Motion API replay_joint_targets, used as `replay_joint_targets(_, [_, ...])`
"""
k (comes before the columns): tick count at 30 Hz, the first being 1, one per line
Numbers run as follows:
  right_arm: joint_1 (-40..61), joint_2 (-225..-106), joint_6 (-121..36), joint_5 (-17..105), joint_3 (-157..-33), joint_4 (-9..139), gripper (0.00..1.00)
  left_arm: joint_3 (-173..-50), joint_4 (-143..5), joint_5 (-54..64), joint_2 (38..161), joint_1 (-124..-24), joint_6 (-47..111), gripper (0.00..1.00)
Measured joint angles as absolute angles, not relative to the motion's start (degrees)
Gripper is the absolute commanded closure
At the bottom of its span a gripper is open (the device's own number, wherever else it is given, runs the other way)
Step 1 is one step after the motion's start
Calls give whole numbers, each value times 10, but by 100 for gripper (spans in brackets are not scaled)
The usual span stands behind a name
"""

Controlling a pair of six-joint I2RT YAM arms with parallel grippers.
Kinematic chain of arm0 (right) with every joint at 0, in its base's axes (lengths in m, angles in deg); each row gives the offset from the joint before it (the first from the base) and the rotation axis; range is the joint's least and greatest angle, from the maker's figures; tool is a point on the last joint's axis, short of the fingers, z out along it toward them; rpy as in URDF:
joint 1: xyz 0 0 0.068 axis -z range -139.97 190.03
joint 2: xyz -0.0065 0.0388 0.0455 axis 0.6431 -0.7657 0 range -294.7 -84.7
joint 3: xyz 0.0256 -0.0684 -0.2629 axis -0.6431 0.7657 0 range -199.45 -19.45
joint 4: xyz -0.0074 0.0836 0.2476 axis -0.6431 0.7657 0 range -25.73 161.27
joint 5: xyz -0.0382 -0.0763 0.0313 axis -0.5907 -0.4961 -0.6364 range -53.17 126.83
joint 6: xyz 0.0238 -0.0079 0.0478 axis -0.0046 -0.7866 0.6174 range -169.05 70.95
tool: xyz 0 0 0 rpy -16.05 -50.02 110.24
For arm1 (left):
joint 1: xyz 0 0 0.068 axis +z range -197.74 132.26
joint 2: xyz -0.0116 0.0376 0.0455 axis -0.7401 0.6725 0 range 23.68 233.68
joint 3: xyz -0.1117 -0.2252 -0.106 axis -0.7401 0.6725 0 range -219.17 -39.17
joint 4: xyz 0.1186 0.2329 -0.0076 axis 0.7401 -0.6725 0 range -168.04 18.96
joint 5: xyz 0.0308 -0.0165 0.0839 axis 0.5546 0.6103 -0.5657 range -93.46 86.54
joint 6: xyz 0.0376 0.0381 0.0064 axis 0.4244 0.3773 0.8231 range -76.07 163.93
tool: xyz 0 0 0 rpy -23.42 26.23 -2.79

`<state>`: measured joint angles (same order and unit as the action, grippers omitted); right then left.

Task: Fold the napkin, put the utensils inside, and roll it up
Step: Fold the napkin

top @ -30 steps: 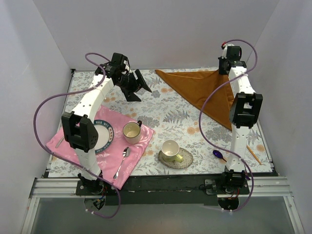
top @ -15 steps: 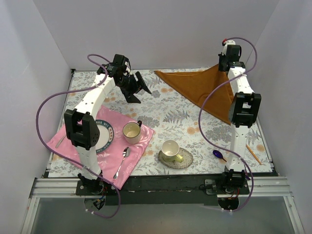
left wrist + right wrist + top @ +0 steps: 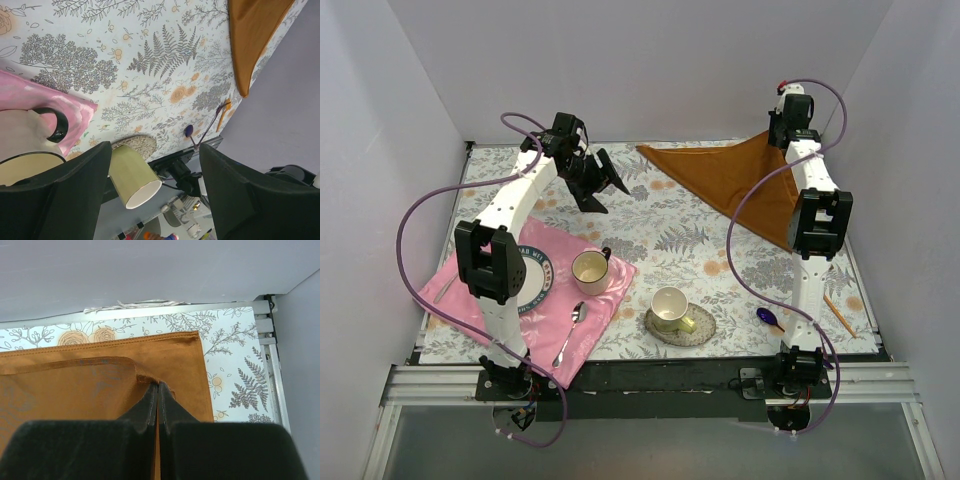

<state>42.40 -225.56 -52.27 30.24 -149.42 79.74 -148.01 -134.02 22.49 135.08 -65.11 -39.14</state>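
The rust-orange napkin (image 3: 725, 185) lies at the back right of the table, folded over into a triangle. My right gripper (image 3: 778, 142) is at the far back corner, shut on the napkin's hem. In the right wrist view the fingertips (image 3: 158, 386) pinch the raised edge of the napkin (image 3: 90, 385) above its lower layer. My left gripper (image 3: 603, 185) hovers over the back middle of the table, open and empty, well left of the napkin. A dark blue-purple spoon (image 3: 768, 318) and an orange knife (image 3: 840, 317) lie near the front right edge. The left wrist view shows that spoon (image 3: 188, 131) too.
A pink cloth (image 3: 595, 330) at the front left carries a plate (image 3: 538, 285), a cream cup (image 3: 590, 270) and a metal spoon (image 3: 570, 335). A green cup (image 3: 670, 305) stands on a saucer (image 3: 702, 326) at the front middle. Walls close in the back and sides.
The right gripper has lifted the napkin's corner slightly up and toward the back wall. The left arm has shifted a little; its gripper stays open.
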Motion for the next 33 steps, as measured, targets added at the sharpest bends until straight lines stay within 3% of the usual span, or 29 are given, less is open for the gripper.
replay_joint_targets(26, [446,-2308,-505,293,-1495,761,99,-1481,-1340,225,1355,-651,-393,30])
replay_joint_targets(32, [446,-2314,-509,269,-1500,747,74,-1481,-1338,225,1359,-651,-394,29])
replay_joint_targets(33, [446,-2319,-509,263,-1508,746,59,-1481,-1335,226,1359,-651,-395,29])
